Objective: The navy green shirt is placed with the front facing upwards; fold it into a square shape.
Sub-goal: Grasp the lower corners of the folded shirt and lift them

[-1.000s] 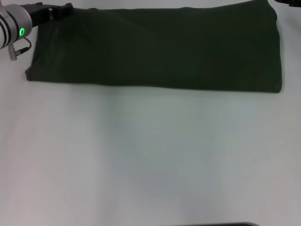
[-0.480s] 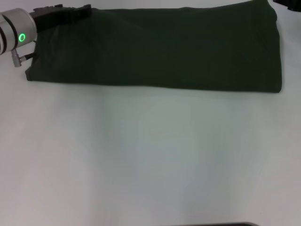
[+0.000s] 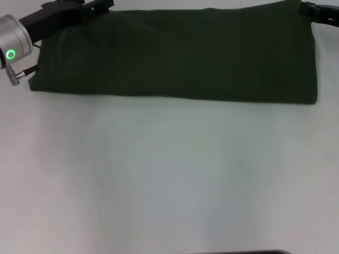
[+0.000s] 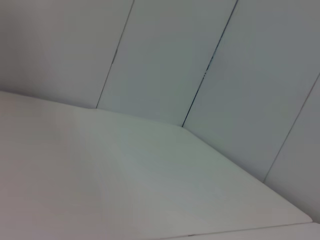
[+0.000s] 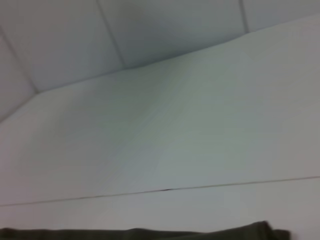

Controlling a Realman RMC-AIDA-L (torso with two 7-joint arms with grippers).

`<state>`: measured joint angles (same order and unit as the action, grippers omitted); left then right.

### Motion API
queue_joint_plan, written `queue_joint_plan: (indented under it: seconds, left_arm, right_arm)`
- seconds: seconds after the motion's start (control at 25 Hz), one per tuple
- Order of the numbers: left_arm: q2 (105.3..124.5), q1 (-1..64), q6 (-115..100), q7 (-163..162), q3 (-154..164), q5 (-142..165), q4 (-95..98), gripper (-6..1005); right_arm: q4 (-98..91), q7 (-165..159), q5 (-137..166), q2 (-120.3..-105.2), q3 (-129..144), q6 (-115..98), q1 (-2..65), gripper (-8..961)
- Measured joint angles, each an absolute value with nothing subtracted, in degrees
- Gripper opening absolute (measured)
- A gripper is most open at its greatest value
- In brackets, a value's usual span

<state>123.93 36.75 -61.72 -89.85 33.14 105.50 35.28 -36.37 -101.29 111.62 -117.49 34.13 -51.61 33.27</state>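
Up at the far left corner of the navy green shirt (image 3: 175, 53), the left claw (image 3: 103, 5) lies over the fabric's far edge, its black fingers running off the frame, so I cannot tell whether it is clenched or released. Only a dark sliver of the right claw (image 3: 318, 10) shows at the shirt's far right corner, and its state is likewise unreadable. Folded into a long band, plain side up, the shirt lies across the far part of the white surface (image 3: 169, 180), its near edge straight. Nearer than that edge the surface spreads wide and bare. The right wrist view catches only a thin strip of green cloth.
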Motion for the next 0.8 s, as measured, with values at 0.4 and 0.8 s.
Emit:
queue_joint_plan:
  seconds: [0.4, 0.8]
  left_arm:
    - [123.89, 35.2, -61.9, -89.8, 33.1, 105.4, 35.2, 911]
    - [123.83, 34.9, -61.8, -89.7, 33.1, 105.4, 35.1, 907]
  right_arm:
    - [-32.9, -100.5, 111.6, -117.29, 36.9, -41.8, 35.0, 25]
    - [-30.5, -99.9, 111.5, -117.50, 39.9, -34.6, 35.3, 9]
